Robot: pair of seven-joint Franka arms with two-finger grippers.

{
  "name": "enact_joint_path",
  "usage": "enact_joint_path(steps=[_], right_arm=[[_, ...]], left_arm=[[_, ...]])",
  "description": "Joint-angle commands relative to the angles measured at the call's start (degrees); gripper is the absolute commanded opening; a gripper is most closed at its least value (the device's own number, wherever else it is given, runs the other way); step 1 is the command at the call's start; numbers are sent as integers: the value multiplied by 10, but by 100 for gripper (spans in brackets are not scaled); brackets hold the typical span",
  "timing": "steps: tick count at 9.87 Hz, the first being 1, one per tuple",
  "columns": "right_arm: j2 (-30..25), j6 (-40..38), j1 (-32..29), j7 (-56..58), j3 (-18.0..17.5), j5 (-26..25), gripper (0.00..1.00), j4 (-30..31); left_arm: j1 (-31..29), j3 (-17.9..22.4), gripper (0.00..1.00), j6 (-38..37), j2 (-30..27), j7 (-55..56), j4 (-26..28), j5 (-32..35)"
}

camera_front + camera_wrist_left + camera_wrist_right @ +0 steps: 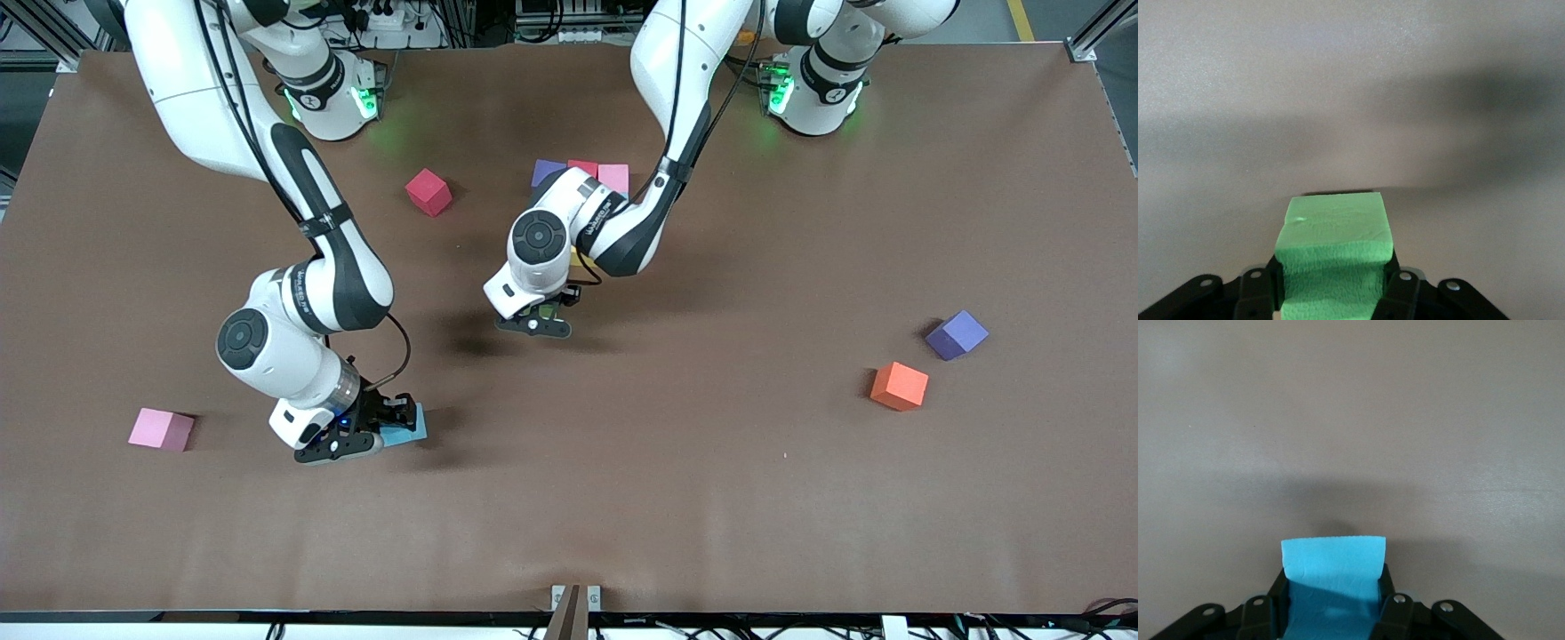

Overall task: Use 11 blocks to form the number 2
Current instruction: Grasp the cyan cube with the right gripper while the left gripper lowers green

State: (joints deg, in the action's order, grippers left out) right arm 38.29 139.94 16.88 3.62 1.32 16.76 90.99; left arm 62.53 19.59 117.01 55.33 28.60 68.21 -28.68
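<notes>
The left gripper (1331,293) has its fingers (1401,293) pinching a green block (1335,257) by two flat sides, which leaves the block's underside free to be set down; the foam dents slightly under the squeeze. In the front view this gripper (533,322) hangs at the middle of the frame, over bare tabletop (711,498) just below a short row of blocks: purple (547,171), red (582,166) and pink (613,177), side by side at the upper middle. That row looks like the top bar of the figure 2. The arm hides whatever lies directly under it, so how many blocks are already placed cannot be told. Probably the green block is meant for a lower part of the figure.

The right gripper (1331,613) likewise pinches a light blue block (1333,577) between its fingers (1395,613), well above the tabletop at the lower left of the front view (378,431), with the block (411,427) showing beside it. It is far enough from the surface that I can tell it has left the tabletop.

Loose blocks lie well apart: a pink one (161,429) at the lower left, a red one (428,191) at the upper left of centre, and an orange one (899,386) and a purple one (957,334) at the right. These wait as stock for the remaining strokes.
</notes>
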Motion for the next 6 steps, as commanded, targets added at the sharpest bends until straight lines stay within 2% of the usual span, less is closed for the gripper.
enact_joint_path(steps=[1,2,6], right_arm=[[-10,-10,2,-6,-1,-1,27,3],[-10,-10,1,-5,-1,-1,27,3],[-10,-10,1,-5,-1,-2,27,2]], left_arm=[[13,16,24,-1,13,0,-16,-17],[13,16,99,0,12,1,-16,-17],[14,17,100,2,5,6,-12,1]])
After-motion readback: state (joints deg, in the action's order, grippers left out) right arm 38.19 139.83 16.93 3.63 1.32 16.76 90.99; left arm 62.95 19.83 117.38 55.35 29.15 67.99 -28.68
